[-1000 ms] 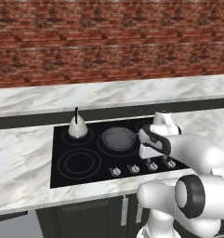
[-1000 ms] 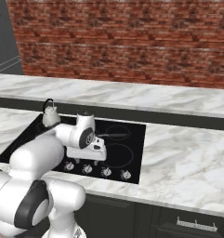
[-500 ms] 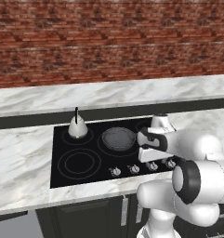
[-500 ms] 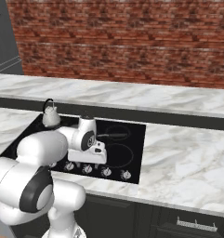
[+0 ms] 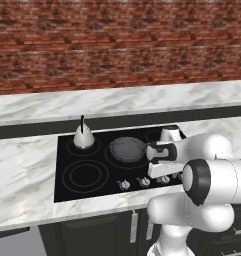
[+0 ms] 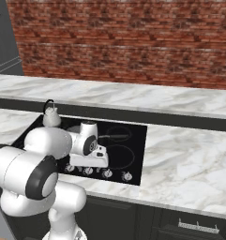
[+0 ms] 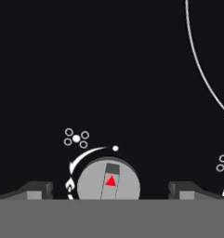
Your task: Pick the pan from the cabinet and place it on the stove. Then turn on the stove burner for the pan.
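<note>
The dark grey pan [image 5: 127,148] sits on the centre stove burner [image 5: 113,159] of the black stove [image 5: 63,192]. In the right base view my arm covers most of the pan, and its thin handle [image 6: 115,136] sticks out to the right. My gripper [image 5: 162,175] points down over the row of silver knobs at the front edge. In the hand view the gripper [image 7: 111,191] is open, with a round silver knob [image 7: 108,180] with a red triangle between the two fingertips [image 7: 36,190]. The cabinet is below the counter.
A small silvery kettle [image 5: 83,137] stands on the back left ring. More knobs [image 5: 124,184] line the stove's front. Marble counter [image 5: 22,175] lies on both sides, with a brick wall behind. Black low cabinets [image 6: 189,225] run below.
My hand has dropped a little and moved toward the front knob row. The pan and kettle have not moved.
</note>
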